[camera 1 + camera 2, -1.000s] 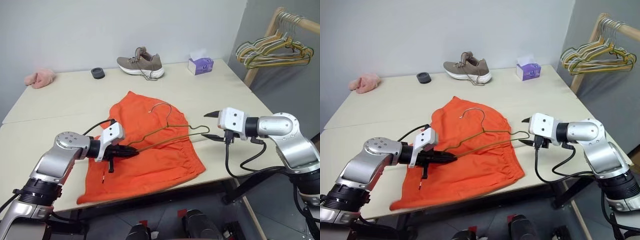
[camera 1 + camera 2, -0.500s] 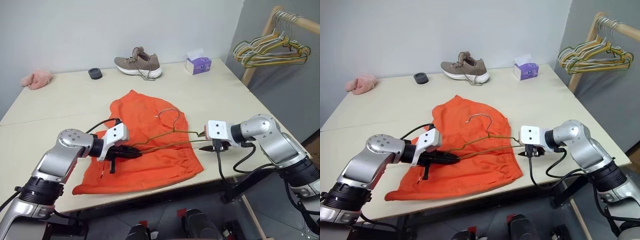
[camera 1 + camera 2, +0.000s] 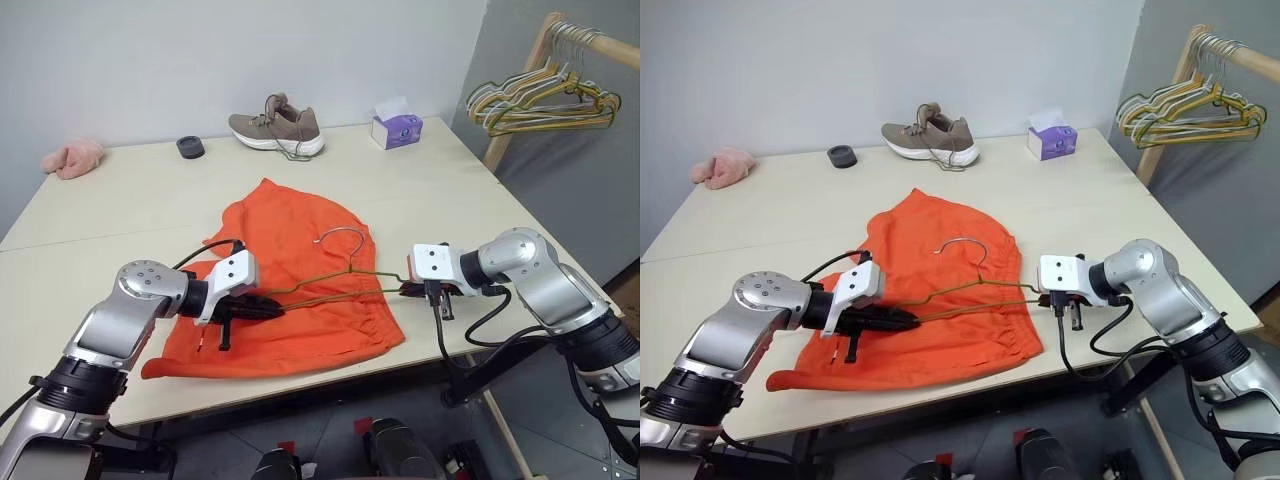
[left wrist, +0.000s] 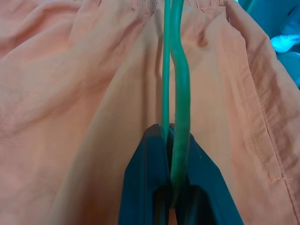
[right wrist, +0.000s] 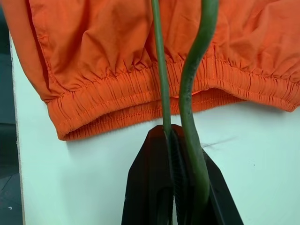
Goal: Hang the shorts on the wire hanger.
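Keep the wire hanger (image 3: pixel 330 285) level between both grips and lift it evenly before you thread it into the shorts (image 3: pixel 300 290), which lie on the desk (image 3: pixel 120 210) under and between the claws; your left claw (image 3: pixel 268 306) pinches one end, your right claw (image 3: pixel 408 290) is pressed together on the other, just past the waistband.

The shorts (image 3: pixel 300 290) are thin, matt, wrinkled cloth; the wire hanger (image 3: pixel 335 283) is smooth coated wire; the table (image 3: pixel 130 210) is smooth and matt.
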You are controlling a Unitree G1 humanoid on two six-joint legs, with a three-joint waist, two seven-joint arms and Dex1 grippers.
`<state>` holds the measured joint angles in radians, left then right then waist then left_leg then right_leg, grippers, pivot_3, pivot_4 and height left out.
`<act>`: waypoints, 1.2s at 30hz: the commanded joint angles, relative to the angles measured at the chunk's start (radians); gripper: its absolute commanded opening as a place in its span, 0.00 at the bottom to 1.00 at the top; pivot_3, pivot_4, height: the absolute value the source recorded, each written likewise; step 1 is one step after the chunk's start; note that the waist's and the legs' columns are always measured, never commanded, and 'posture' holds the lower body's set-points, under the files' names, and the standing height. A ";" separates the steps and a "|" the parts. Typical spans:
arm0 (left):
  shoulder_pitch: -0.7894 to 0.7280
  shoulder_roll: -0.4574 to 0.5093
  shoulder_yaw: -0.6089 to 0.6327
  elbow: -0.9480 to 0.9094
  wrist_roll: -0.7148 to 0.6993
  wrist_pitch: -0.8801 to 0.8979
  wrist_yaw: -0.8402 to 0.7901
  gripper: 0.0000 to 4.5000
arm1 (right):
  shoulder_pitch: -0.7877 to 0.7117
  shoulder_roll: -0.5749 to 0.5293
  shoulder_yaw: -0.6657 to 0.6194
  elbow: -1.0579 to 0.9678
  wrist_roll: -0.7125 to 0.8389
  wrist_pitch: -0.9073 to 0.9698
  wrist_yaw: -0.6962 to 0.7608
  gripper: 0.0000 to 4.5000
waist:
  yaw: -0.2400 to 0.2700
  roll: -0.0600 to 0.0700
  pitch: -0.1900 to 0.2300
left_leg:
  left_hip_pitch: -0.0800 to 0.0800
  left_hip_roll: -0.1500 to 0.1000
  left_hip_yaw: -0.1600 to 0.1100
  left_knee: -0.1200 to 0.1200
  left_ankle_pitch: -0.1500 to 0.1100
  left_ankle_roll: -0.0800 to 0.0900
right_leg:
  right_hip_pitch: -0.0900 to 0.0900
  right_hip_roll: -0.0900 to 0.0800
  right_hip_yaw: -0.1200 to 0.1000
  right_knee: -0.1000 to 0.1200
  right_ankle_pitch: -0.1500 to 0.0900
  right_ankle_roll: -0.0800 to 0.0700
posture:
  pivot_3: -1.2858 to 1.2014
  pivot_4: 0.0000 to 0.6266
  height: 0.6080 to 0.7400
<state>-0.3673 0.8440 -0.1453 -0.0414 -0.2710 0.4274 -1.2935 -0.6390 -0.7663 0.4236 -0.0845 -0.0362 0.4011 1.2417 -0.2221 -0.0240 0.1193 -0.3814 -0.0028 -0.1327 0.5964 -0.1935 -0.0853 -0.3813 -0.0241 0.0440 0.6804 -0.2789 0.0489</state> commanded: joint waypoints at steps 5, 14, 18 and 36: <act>-0.005 -0.032 0.066 -0.015 -0.081 0.049 0.031 0.51 | 0.029 -0.023 -0.055 -0.071 0.032 0.003 0.004 0.00 | 0.000 0.000 0.000 | 0.000 0.000 0.000 0.000 0.000 0.000 | 0.000 0.000 0.000 0.000 0.000 0.000 | 0.43 0.07 1.00; -0.034 -0.082 0.289 0.072 -0.259 0.220 0.164 0.85 | 0.174 -0.123 -0.195 -0.088 0.074 0.074 -0.045 0.00 | 0.000 0.000 0.000 | 0.000 0.000 0.000 0.002 0.000 0.000 | 0.000 0.000 0.000 0.000 0.000 0.000 | 0.43 0.07 1.00; 0.015 -0.074 0.338 0.098 -0.279 0.253 0.190 0.85 | 0.277 -0.169 -0.308 -0.063 0.124 0.153 -0.077 0.00 | -0.001 0.000 0.000 | 0.000 0.000 0.000 0.002 0.000 0.000 | 0.001 0.000 0.000 0.000 0.000 0.000 | 0.42 0.08 1.00; 0.329 0.003 0.156 -0.038 -0.149 0.096 0.090 0.85 | 0.416 -0.188 -0.435 0.016 0.252 0.426 -0.178 0.00 | -0.021 0.001 0.000 | 0.001 0.000 0.002 0.003 0.000 0.000 | 0.002 0.000 0.002 0.001 -0.003 -0.006 | 0.42 0.09 1.00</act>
<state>-0.0419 0.8369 0.0056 -0.0461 -0.4205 0.5368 -1.2011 -0.2071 -0.9562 -0.0116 -0.0430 0.1912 0.8151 1.0621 -0.2432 -0.0233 0.1191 -0.3802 -0.0026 -0.1308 0.5990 -0.1938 -0.0854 -0.3798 -0.0243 0.0452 0.6809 -0.2821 0.0429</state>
